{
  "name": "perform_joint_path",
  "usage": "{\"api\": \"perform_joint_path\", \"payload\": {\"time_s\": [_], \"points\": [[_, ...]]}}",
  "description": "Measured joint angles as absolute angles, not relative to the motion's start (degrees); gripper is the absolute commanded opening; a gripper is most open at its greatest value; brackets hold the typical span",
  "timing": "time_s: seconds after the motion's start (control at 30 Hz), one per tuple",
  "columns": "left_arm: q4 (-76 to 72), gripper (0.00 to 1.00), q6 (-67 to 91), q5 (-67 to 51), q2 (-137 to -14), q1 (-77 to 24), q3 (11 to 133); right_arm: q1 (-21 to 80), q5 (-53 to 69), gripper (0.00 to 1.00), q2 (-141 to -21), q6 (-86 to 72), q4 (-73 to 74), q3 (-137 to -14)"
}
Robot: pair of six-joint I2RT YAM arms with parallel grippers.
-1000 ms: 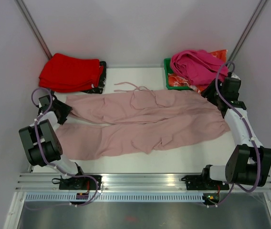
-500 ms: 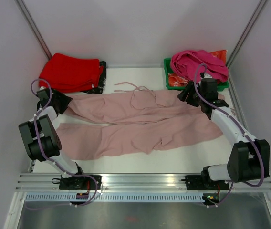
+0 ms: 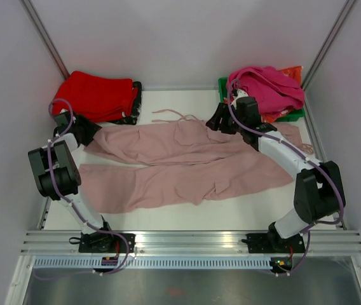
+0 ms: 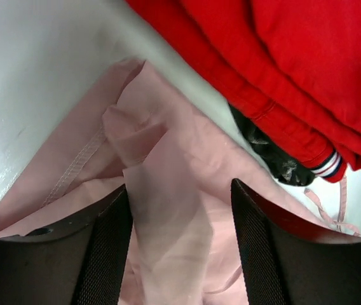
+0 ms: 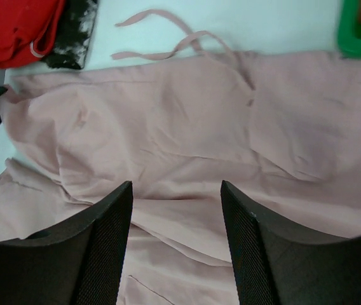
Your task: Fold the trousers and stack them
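Hovering over the pale-pink thin-fabric trousers [image 3: 187, 159], left and right jaws are standing open; each should be pinching the far edge, avoiding the thin pink cords [image 5: 139, 56].

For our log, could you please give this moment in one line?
pale pink fabric trousers: unfolded | left end effector: open, at hem | right end effector: open

A stack of folded red garments [image 3: 95, 95] lies at the ten o'clock corner of the white table [image 3: 187, 216], on a dark patterned cloth [image 3: 134, 101] that peeks out at its right edge. At two o'clock, a green bin [image 3: 227, 108] holds a heaped magenta garment [image 3: 266, 86], with something orange [image 3: 290, 73] behind it.
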State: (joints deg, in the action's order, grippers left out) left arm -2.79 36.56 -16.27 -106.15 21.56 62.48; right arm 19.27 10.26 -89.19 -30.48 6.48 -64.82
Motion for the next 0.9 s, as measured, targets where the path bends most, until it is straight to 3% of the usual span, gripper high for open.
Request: {"api": "perform_joint_path", "payload": {"time_s": [0.27, 0.47, 0.77, 0.9], "points": [[5.5, 0.87, 32.6, -5.3, -104.3, 20.8, 65.0, 25.3, 12.7, 0.63, -97.9, -31.4, 3.9, -69.3], [5.8, 0.93, 33.1, -5.7, -101.0, 23.5, 60.1, 25.4, 13.3, 0.63, -98.4, -31.7, 3.8, -69.9], [5.0, 0.93, 40.5, -9.2, -92.5, 28.2, 54.1, 26.0, 13.3, 0.62, -98.4, -31.7, 3.8, -70.2], [6.1, 0.79, 42.7, -8.5, -89.8, 29.0, 52.5, 26.3, 13.5, 0.61, -98.4, -31.7, 3.8, -70.2]]}}
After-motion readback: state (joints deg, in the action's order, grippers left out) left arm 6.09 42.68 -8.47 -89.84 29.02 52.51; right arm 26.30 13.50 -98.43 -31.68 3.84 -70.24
